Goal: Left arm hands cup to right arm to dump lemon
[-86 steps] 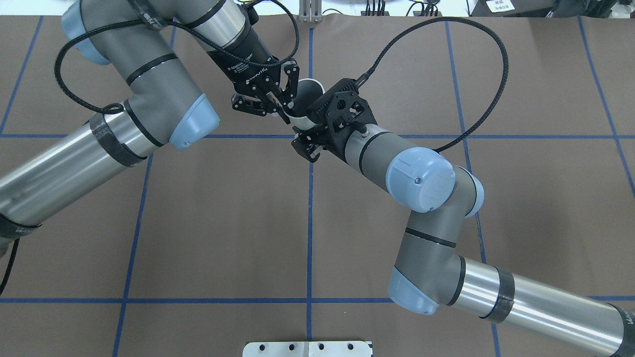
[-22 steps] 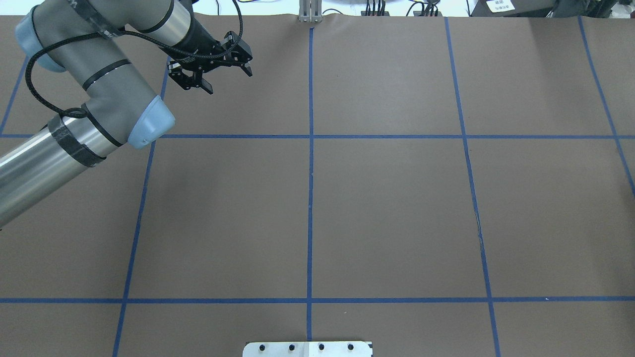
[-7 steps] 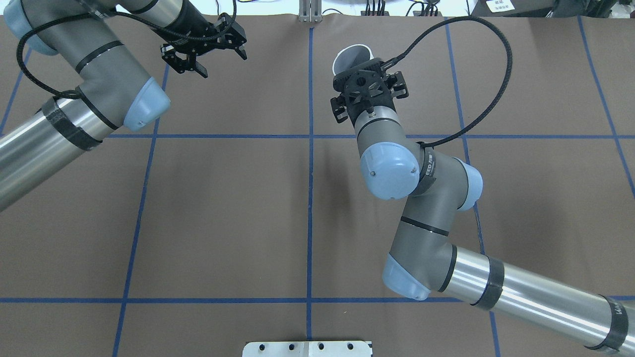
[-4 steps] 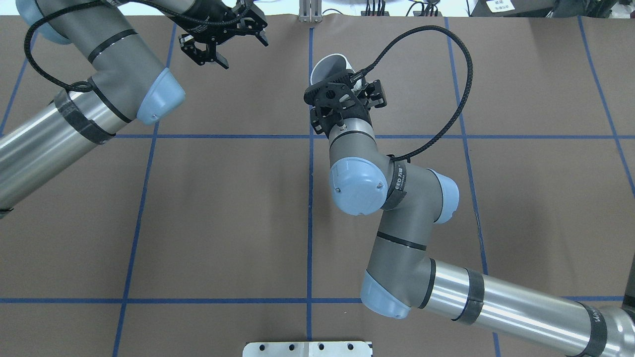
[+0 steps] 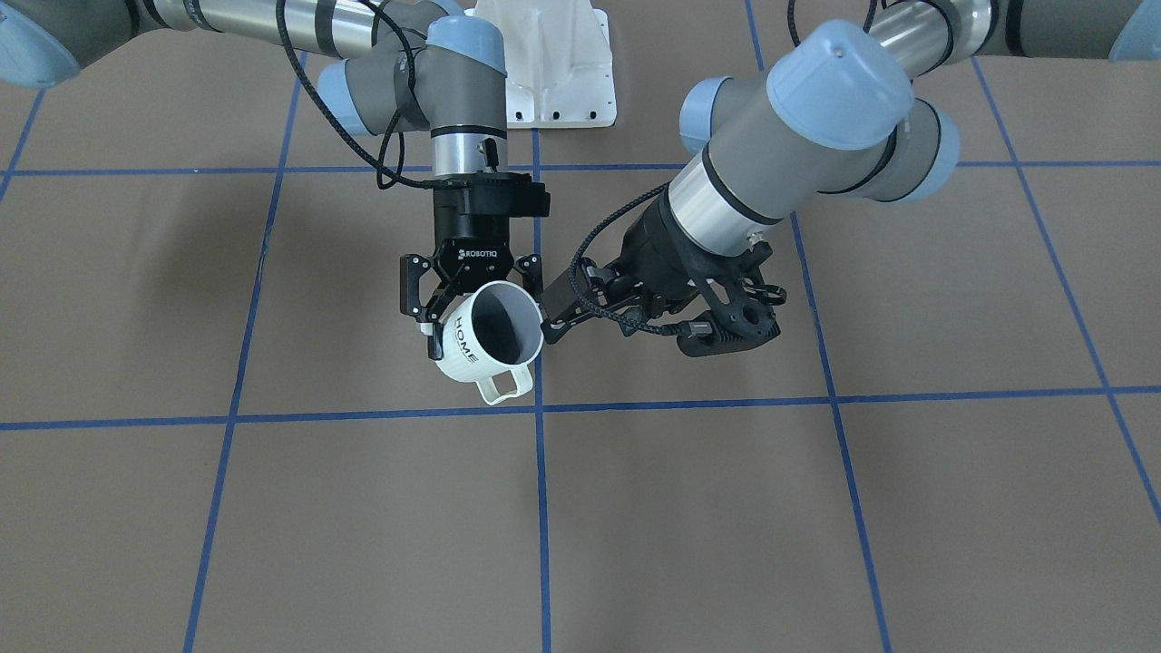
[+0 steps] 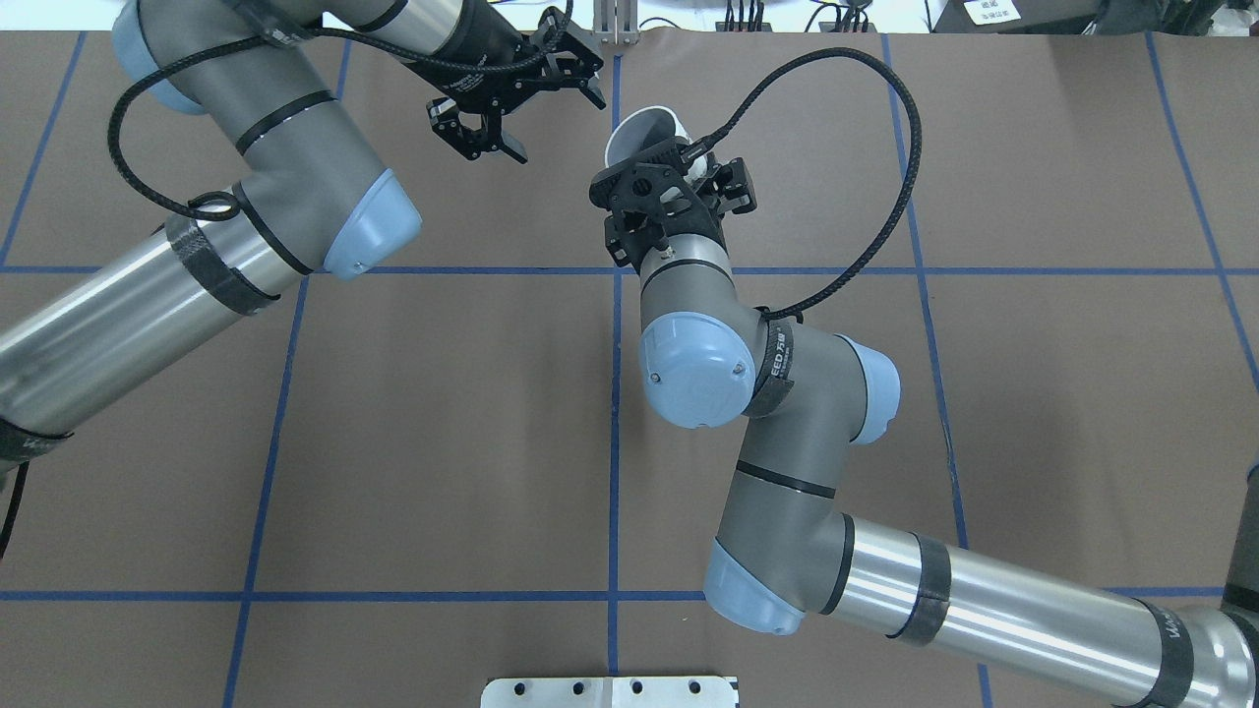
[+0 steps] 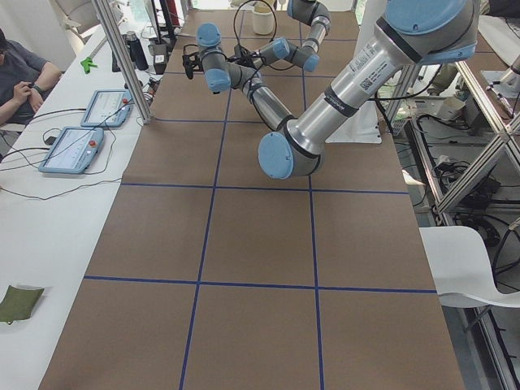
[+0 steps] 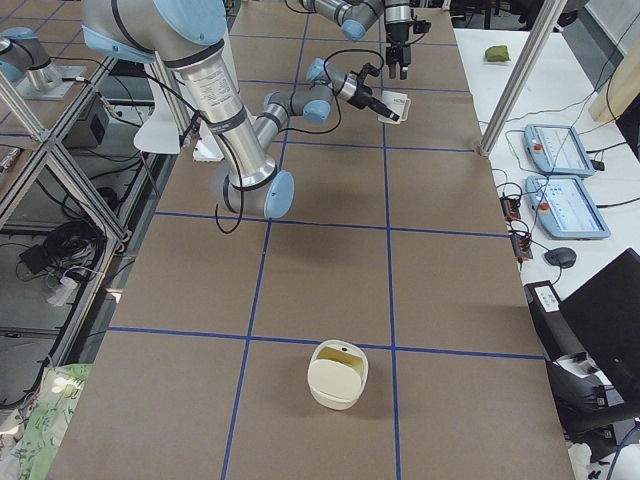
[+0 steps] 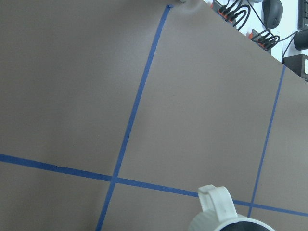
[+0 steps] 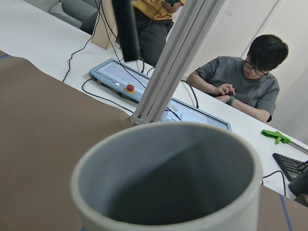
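- Brown paper covers the table [image 6: 433,423], ruled into squares by blue tape lines [image 6: 614,472].
- Grey left arm [image 6: 266,177]: comes in from the robot's left and reaches to the far middle of the table.
- Grey right arm [image 6: 787,393]: bent at the elbow, with its wrist aimed at the same far-middle area.
- Person in a grey shirt [image 10: 240,79]: seated at the white side table on the operators' side, near two teach pendants [image 10: 118,77].
- Cream container [image 8: 338,378]: sits at the table's end on the robot's right, well apart from both arms. A yellowish patch shows in its opening, too small to identify.
- White cup [image 5: 464,345]: lettered "HOME" and held off the table over the central tape line. It is tilted, mouth up and toward the robot's left, handle on the operators' side. The right wrist view shows its inside as plain dark grey.
- Black right gripper [image 5: 473,313]: clamped on the cup, a finger on each side of its body.
- Black left gripper [image 6: 556,123]: jaws spread wide with nothing between them, just beside the cup on the robot's left.
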Robot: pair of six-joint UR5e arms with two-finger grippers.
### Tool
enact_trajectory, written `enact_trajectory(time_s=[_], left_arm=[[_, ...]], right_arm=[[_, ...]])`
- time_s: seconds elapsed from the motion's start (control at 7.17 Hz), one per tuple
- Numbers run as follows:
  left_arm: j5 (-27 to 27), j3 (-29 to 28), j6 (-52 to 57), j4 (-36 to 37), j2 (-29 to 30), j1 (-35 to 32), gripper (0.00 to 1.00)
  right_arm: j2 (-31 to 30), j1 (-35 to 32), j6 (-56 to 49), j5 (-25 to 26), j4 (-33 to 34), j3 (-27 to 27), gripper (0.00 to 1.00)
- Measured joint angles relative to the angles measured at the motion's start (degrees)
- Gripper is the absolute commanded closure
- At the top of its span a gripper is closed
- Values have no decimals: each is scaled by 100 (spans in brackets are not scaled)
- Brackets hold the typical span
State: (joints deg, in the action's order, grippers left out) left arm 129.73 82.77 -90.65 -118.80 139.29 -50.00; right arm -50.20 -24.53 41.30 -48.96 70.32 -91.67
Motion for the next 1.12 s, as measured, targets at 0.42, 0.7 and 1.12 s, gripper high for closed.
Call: enact_trajectory(time_s=[0.42, 0.7, 1.12], left_arm=[[3, -155, 16, -2, 138, 133, 15], [0, -326, 28, -2, 266, 197, 29], [-1, -367, 44, -4, 298, 298, 44]], right_arm=[[-4, 8, 39, -2, -28, -1, 71], [-20, 15, 44, -8, -56, -6, 70], [-28, 15, 45, -9, -62, -7, 70]])
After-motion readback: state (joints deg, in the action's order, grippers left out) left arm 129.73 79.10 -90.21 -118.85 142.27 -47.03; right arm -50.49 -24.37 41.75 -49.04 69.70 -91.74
